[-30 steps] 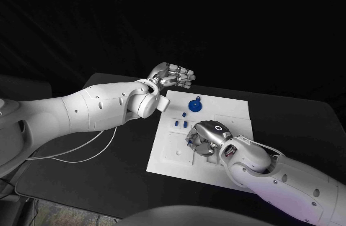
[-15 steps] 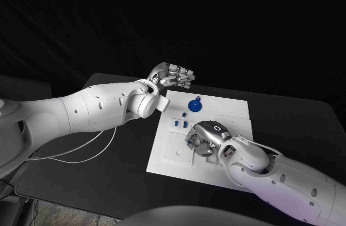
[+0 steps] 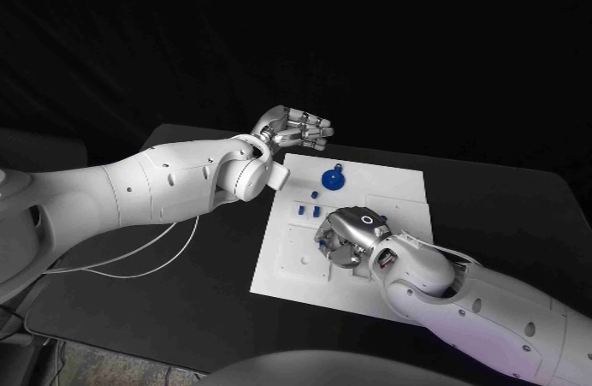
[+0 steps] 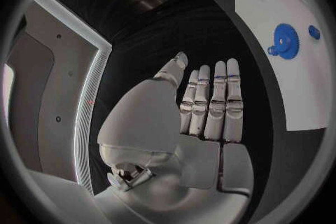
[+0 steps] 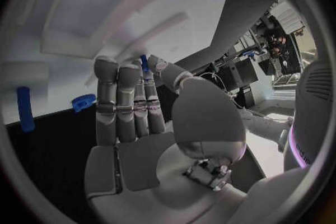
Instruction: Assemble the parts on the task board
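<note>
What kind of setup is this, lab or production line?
Probably a lab test bench: a black table against a dark backdrop, one white task board with small blue parts, and loose cables trailing off the left arm.

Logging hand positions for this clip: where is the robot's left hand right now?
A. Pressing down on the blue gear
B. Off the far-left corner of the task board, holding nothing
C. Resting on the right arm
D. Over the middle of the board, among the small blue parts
B: the left hand sits past the task board's far-left corner, holding nothing, apart from the blue gear.
</note>
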Available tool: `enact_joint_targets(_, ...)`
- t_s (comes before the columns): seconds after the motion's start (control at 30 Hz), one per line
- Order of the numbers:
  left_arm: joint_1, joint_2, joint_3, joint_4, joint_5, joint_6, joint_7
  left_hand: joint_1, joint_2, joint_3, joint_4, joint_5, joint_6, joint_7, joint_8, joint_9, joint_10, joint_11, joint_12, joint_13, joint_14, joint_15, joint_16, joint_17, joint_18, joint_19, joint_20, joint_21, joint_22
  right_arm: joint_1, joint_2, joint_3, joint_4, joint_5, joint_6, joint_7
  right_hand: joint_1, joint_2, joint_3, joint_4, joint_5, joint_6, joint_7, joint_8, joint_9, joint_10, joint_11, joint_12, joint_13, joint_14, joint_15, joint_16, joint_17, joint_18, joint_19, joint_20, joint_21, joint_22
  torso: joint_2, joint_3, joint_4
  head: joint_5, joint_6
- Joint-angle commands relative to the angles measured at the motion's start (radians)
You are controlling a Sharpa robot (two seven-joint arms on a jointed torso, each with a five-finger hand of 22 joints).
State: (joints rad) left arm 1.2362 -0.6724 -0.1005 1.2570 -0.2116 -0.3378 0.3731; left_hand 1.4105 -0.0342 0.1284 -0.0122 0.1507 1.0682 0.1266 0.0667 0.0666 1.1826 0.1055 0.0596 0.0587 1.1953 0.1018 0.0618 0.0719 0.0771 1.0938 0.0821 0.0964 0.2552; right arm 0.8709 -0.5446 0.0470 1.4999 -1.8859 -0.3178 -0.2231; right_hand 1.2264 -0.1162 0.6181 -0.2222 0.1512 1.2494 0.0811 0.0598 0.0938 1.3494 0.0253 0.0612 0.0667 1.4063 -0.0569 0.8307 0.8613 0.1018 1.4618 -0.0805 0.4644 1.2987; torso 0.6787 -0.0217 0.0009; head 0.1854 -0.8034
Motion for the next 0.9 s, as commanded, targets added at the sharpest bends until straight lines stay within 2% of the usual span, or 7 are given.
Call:
enact_joint_targets(0.03, 0.001, 0.001, 0.001, 0.001, 0.004, 0.016, 0.002, 0.008, 0.002, 0.0, 0.007, -0.006, -0.001, 0.003, -0.003, 0.0, -0.005, 0.003, 0.0, 0.0, 0.003, -0.001, 0.0, 0.001, 0.004, 0.004, 0.002, 0.003, -0.004, -0.007, -0.003, -0.007, -0.008, -0.011, 0.026, -0.021, -0.01, -0.009, -0.006, 0.002, 0.001, -0.031, 0.008, 0.003, -0.012, -0.032, 0.009, 0.0, -0.004, -0.004, 0.006, -0.002, 0.0, 0.015, 0.047, 0.003, -0.005, -0.002, 0.0, 0.0006, -0.0001, -0.001, 0.0)
enact_joint_targets(0.2, 0.001, 0.001, 0.001, 0.001, 0.004, 0.016, 0.001, 0.008, 0.002, 0.0, 0.007, -0.006, -0.001, 0.003, -0.003, 0.0, -0.005, 0.003, 0.0, 0.0, 0.003, -0.001, 0.0, 0.001, 0.004, 0.004, 0.002, 0.003, -0.004, -0.007, -0.005, -0.008, -0.006, 0.006, -0.006, -0.011, -0.041, -0.073, -0.062, 0.017, 0.041, -0.139, 0.035, 0.003, -0.028, -0.165, 0.051, 0.001, -0.006, -0.015, 0.032, -0.007, -0.008, 0.039, 0.042, 0.026, -0.063, -0.026, 0.0, 0.0007, -0.0006, -0.003, 0.002)
enact_joint_targets(0.33, 0.001, 0.0, 0.001, 0.0, 0.003, 0.02, -0.002, 0.008, 0.002, 0.0, 0.007, -0.006, -0.001, 0.003, -0.003, 0.0, -0.005, 0.003, 0.0, 0.0, 0.003, -0.001, 0.0, 0.001, 0.004, 0.004, 0.002, 0.003, -0.004, -0.007, -0.009, -0.008, -0.001, 0.015, -0.042, -0.006, 0.019, -0.073, -0.232, 0.039, 0.029, -0.199, 0.029, 0.003, -0.029, -0.242, 0.071, 0.003, -0.005, -0.021, 0.049, -0.003, -0.031, 0.071, 0.043, 0.051, -0.121, -0.062, 0.0, 0.001, -0.0008, -0.005, 0.002)
enact_joint_targets(0.4, 0.001, -0.001, 0.001, -0.001, 0.001, 0.023, -0.003, 0.011, 0.005, 0.002, 0.007, -0.003, 0.001, 0.004, -0.003, 0.0, -0.004, 0.003, 0.0, 0.0, 0.003, -0.001, 0.0, 0.001, 0.004, 0.004, 0.001, 0.003, -0.006, -0.007, -0.013, -0.008, 0.005, 0.019, -0.059, -0.005, 0.035, -0.077, -0.276, 0.051, 0.03, -0.209, 0.017, 0.003, -0.029, -0.279, 0.078, 0.007, -0.006, -0.027, 0.055, -0.002, -0.038, 0.079, 0.04, 0.056, -0.149, -0.074, 0.0, 0.0011, -0.0004, -0.006, 0.003)
enact_joint_targets(0.63, 0.001, -0.003, 0.001, -0.004, -0.001, 0.028, -0.006, 0.012, 0.005, 0.003, 0.007, -0.001, 0.001, 0.003, -0.003, 0.0, -0.004, 0.003, 0.0, 0.0, 0.003, -0.001, 0.0, 0.001, 0.004, 0.003, 0.001, 0.004, -0.006, -0.007, -0.045, -0.005, 0.046, 0.037, -0.092, -0.005, 0.058, -0.086, -0.302, 0.077, 0.057, -0.209, 0.014, 0.003, -0.029, -0.286, 0.08, 0.008, -0.006, -0.03, 0.057, 0.008, -0.052, 0.085, 0.043, 0.06, -0.151, -0.081, 0.0, 0.0014, -0.0009, -0.011, 0.007)
enact_joint_targets(0.77, 0.001, -0.005, 0.001, -0.005, -0.002, 0.029, -0.006, 0.011, 0.005, 0.004, 0.008, -0.003, 0.001, 0.003, -0.003, 0.0, -0.004, 0.003, 0.0, 0.0, 0.003, -0.001, 0.0, 0.001, 0.003, 0.003, 0.001, 0.005, -0.006, -0.007, -0.076, 0.015, 0.078, 0.069, -0.097, 0.004, 0.054, -0.083, -0.304, 0.086, 0.059, -0.201, 0.017, 0.003, -0.029, -0.274, 0.076, 0.01, -0.007, -0.028, 0.056, 0.012, -0.056, 0.083, 0.045, 0.059, -0.143, -0.081, 0.0, 0.001, -0.0008, -0.014, 0.011)
enact_joint_targets(0.9, 0.001, -0.008, 0.001, -0.007, -0.002, 0.031, -0.007, 0.011, 0.005, 0.004, 0.008, -0.003, 0.001, 0.003, -0.003, 0.0, -0.004, 0.003, 0.0, 0.0, 0.003, -0.001, 0.0, 0.001, 0.003, 0.003, 0.001, 0.005, -0.006, -0.006, -0.124, 0.063, 0.114, 0.126, -0.076, 0.021, 0.029, -0.069, -0.227, 0.079, 0.053, -0.174, 0.031, 0.002, -0.03, -0.209, 0.06, 0.004, -0.007, -0.018, 0.041, 0.013, -0.065, 0.062, 0.047, 0.044, -0.104, -0.079, -0.001, 0.0014, -0.0017, -0.02, 0.017)
